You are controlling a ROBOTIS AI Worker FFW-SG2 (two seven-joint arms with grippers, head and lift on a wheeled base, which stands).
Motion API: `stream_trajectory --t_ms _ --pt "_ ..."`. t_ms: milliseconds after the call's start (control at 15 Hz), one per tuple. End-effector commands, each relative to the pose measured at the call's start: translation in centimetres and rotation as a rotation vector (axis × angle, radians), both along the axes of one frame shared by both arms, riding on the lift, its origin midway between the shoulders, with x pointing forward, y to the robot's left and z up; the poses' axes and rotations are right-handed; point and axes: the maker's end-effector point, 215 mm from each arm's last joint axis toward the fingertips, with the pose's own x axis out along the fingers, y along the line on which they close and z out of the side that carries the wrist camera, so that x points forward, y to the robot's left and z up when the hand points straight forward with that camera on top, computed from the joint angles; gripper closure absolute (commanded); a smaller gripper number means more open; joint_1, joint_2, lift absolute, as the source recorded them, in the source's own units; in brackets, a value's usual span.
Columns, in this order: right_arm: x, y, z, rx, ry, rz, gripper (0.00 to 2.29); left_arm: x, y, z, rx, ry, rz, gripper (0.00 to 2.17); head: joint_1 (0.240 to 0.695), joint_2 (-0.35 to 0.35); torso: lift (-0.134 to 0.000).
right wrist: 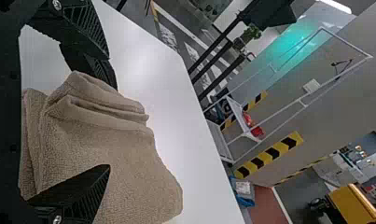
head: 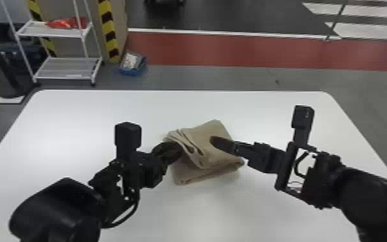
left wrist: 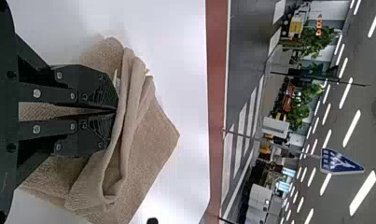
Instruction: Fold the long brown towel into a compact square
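- Jaws of the left gripper are drawn nearly together, and look to be pinching a raised fold of the brown towel.
- Jaws of the right gripper stand wide apart, 1 finger to either side, with the towel showing between them; they grip nothing.
- The towel lies around the middle of the white table, between the 2 arms.
- As for progress, most of the folding looks done: the long shape is already down to a small, layered packet, with 0 loose lengths trailing across the table.
- What is left, by my judgement, is the finish: settle the pinched layer, spread it flat over the packet, line up the edges, then let go. 1 more fold may be wanted, but I cannot tell.
- It is not a neat square at this point. The packet sits askew, its far corner pointing away, and the top layer does not match the layers below.
- On the robot's left side, the cloth bunches into at least 2 rounded ridges that curve around the left fingertips.
- On the right side it lies smoother, thick and soft, with a plain, nubby weave.
- Along the near side, stacked layers show as a rolled, slightly slanting edge.
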Motion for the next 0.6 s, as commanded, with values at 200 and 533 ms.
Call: stream_trajectory --t_ms 200,533 --pt "-2.8 -2.6 0.5 0.069 -0.009 -0.016 0.25 0.1 6.8 3.0 0.031 -0.072 0.067 0.09 0.695 -0.054 -0.120" --pt "-6.4 -5.4 -2.3 -0.018 0.046 0.017 1.95 1.3 12.8 4.6 0.032 -0.105 0.173 0.09 0.695 -0.003 -0.120"
